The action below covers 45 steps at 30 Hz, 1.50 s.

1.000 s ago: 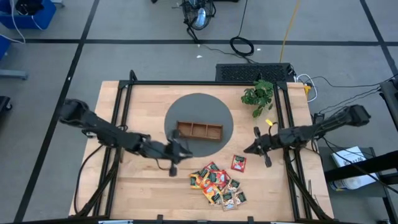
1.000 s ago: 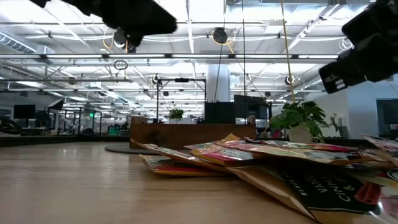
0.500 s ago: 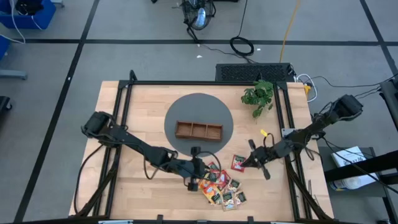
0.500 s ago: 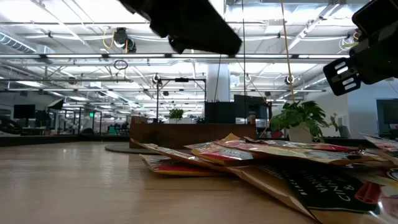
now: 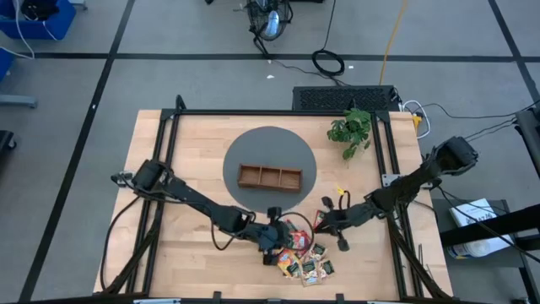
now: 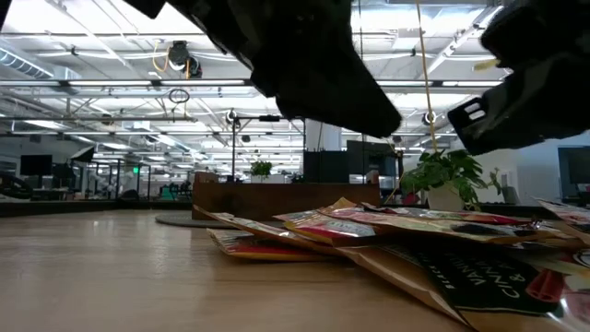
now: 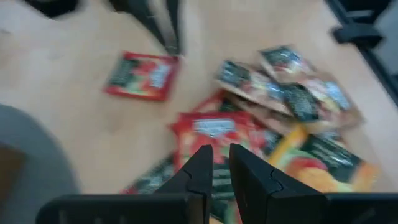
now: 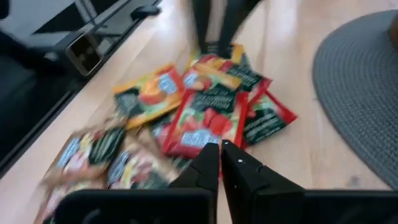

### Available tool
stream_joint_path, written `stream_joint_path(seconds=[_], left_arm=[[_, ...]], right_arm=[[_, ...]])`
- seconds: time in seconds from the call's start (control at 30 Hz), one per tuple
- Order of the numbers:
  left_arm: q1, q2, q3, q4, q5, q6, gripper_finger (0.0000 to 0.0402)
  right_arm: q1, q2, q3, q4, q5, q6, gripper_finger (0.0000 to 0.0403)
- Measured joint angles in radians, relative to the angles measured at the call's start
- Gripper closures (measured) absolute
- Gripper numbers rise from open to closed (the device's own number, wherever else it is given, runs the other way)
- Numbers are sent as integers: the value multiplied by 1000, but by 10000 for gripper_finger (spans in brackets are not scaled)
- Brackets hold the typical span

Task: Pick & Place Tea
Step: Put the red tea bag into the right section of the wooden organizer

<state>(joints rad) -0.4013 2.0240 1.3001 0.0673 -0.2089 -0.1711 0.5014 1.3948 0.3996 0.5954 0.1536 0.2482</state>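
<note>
Over the near table edge: left gripper (image 5: 272, 239) nearly closed, empty, above the tea (image 5: 302, 253) pile; right gripper (image 5: 325, 225) nearly closed, empty, over a lone red sachet (image 7: 142, 76) beside it. Behind, wooden tray (image 5: 269, 177) on grey mat (image 5: 297, 148).

Bright, even overhead light on the counter (image 5: 194, 160); ceiling strips (image 6: 111, 85) glare, both wrist views smear with motion blur.
</note>
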Motion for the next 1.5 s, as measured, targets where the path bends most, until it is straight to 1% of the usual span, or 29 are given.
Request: stream_joint_path(seconds=[0.13,0.27,0.33,0.43,0.5,0.67,0.8,1.1,1.23,1.5], left_arm=[[-14,37,23,45,54,-7,344],[-29,65,64,19,52,-9,344],[-32,82,87,9,50,-32,344],[-34,111,121,-18,54,-62,344],[-37,116,140,-96,46,-74,344],[-34,137,174,-163,26,-112,344],[-24,151,182,-159,26,-119,344],[-8,155,182,-148,26,-146,344],[2,171,181,-158,26,-151,344],[25,195,181,-151,34,-165,344]], right_arm=[[-25,43,44,-3,0,31,335],[-58,73,72,-21,-2,86,278],[-80,84,69,-31,-33,123,254],[-100,89,69,-70,-78,179,228],[-102,90,69,-74,-78,192,218],[-102,93,69,-84,-80,201,211],[-103,95,69,-99,-85,234,215],[-110,108,69,-151,-175,310,217],[-123,110,69,-159,-208,316,218],[-134,110,69,-139,-209,316,218]])
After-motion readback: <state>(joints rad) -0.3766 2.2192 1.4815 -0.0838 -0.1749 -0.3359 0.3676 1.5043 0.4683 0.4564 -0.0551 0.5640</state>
